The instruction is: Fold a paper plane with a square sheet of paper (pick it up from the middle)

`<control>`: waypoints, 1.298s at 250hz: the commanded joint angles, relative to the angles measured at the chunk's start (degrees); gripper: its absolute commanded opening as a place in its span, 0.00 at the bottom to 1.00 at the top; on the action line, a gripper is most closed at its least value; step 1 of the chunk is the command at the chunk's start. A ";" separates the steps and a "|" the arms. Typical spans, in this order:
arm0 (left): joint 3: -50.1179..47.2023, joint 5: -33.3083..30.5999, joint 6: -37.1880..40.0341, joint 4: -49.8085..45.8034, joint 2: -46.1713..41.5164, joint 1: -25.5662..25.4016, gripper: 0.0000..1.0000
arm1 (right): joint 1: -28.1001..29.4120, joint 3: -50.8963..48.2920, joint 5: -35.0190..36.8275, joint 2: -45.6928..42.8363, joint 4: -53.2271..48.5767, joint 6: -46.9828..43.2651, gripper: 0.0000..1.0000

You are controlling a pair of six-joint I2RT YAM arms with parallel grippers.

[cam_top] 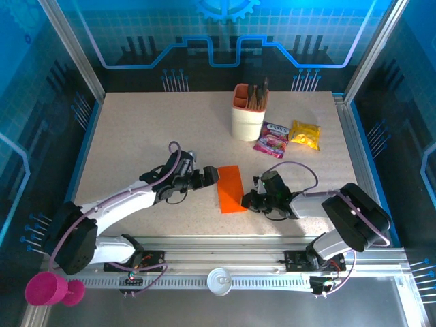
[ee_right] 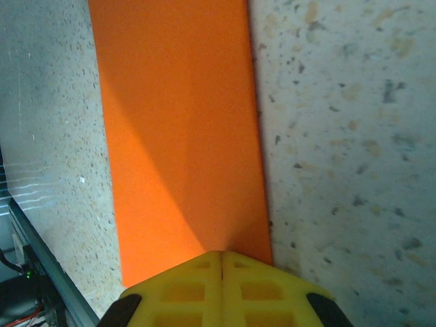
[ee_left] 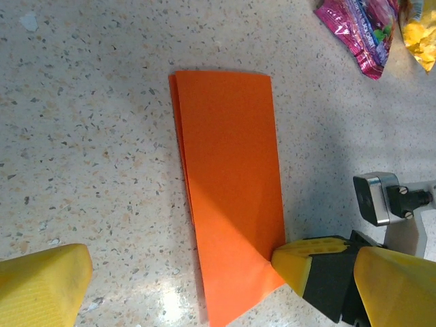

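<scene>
Orange paper lies folded in half, closed right gripper pressing its corner, left gripper wide open and empty; corner folds probably next.

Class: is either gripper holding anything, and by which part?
Nothing appears gripped. The right gripper, fingers shut, presses on the orange paper at its right edge near the near corner; the left gripper is open.

A speckled beige table carries a folded orange sheet of paper, lying flat near its front edge. Farther back stands a cream pen cup, with a pink snack packet and a yellow snack packet just to its right.
</scene>
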 commanded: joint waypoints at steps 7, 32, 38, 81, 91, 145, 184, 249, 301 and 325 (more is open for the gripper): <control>0.30 -0.53 -2.95 3.14 1.35 -0.56 1.00 | 4.52 0.98 2.26 4.91 4.53 6.16 0.00; 0.05 0.33 -5.20 5.42 2.30 -0.86 1.00 | 5.11 2.40 0.77 6.45 7.50 8.44 0.00; 0.03 0.44 -5.68 5.86 2.46 -0.93 1.00 | 5.10 2.71 0.40 6.21 7.67 8.68 0.00; 0.10 -1.56 -8.97 5.61 3.07 -2.34 1.00 | 4.60 7.45 0.68 0.13 -3.08 3.17 0.00; 0.25 -2.29 -9.55 4.84 3.04 -2.69 1.00 | 4.23 8.93 1.25 -1.30 -6.78 0.84 0.00; 0.20 -5.37 -10.61 1.40 1.92 -3.95 1.00 | -0.90 16.42 -0.57 -0.80 -17.81 -8.31 0.00; -0.01 -7.05 -9.81 -0.52 0.80 -4.03 1.00 | -3.15 20.82 -4.02 3.52 -19.71 -11.45 0.00; 4.16 -5.49 -5.81 -5.21 5.68 -4.03 1.00 | -3.02 21.09 -6.42 8.55 -16.92 -10.44 0.00; 5.81 -0.20 -5.00 -1.48 11.19 -4.01 1.00 | -3.15 19.33 -7.25 12.92 -12.95 -9.63 0.00; 6.92 1.72 -4.47 -0.21 13.28 -4.04 1.00 | -3.65 18.72 -7.65 14.61 -11.81 -9.46 0.00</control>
